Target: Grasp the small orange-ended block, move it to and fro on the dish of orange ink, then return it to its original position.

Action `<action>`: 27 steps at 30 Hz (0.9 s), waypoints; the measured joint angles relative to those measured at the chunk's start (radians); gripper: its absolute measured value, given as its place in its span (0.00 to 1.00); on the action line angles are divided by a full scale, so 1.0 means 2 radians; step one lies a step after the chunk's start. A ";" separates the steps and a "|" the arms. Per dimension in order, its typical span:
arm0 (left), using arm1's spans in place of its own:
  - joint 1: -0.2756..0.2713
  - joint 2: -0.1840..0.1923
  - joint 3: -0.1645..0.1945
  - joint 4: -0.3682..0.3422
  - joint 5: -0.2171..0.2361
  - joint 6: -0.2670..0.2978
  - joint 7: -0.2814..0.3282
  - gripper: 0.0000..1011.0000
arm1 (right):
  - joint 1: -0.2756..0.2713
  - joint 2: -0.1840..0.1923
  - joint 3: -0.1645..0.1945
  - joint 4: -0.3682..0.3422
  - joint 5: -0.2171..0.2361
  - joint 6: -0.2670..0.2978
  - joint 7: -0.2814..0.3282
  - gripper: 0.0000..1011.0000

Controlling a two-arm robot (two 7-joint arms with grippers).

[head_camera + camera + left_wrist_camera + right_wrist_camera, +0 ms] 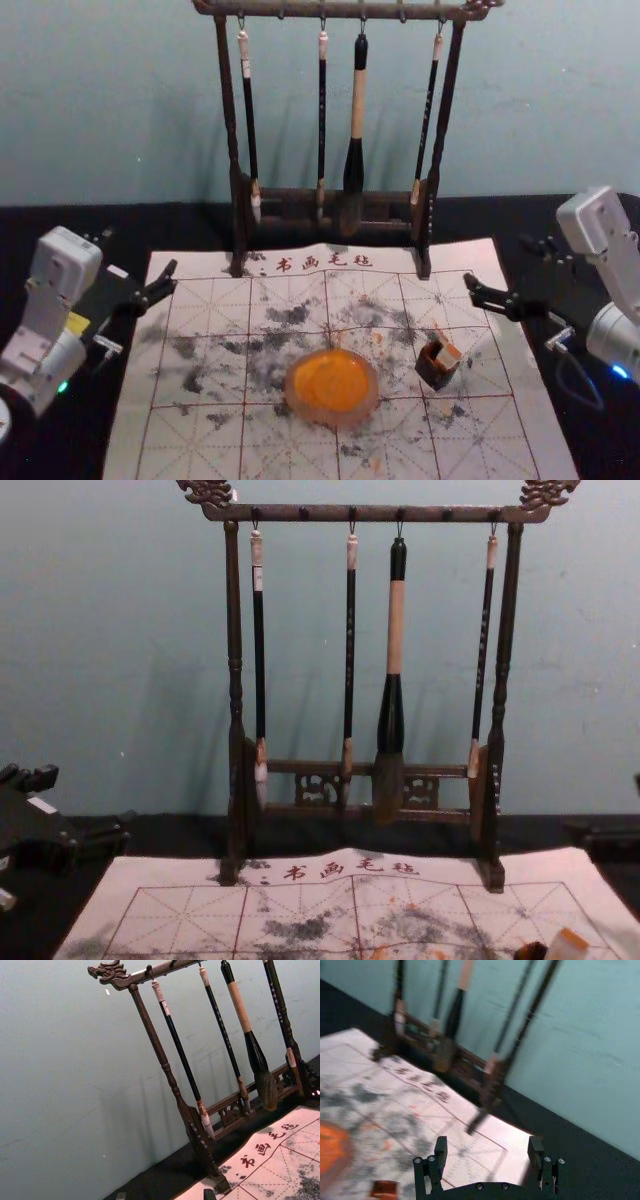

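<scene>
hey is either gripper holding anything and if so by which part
Nothing is held: the left gripper and right gripper are both open and empty, away from the orange-ended block.

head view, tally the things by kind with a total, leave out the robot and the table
Hanging brushes: 4
Brush rack: 1
Printed mat: 1
Dish of orange ink: 1
Orange-ended block: 1
Small dark holder: 1
Total: 9
</scene>
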 joint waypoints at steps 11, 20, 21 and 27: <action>0.000 0.000 0.000 0.000 0.000 0.000 0.000 0.99 | -0.026 -0.025 0.013 0.039 -0.038 -0.015 -0.053 0.99; 0.000 0.000 0.000 0.000 0.000 0.000 0.000 0.99 | -0.033 -0.035 0.021 0.048 -0.041 -0.018 -0.062 0.99; 0.000 0.000 0.000 0.000 0.000 0.000 0.000 0.99 | -0.033 -0.035 0.020 0.048 -0.041 -0.018 -0.062 0.99; 0.000 0.000 0.000 0.000 0.000 0.000 0.000 0.99 | -0.032 -0.033 0.019 0.047 -0.041 -0.018 -0.061 0.99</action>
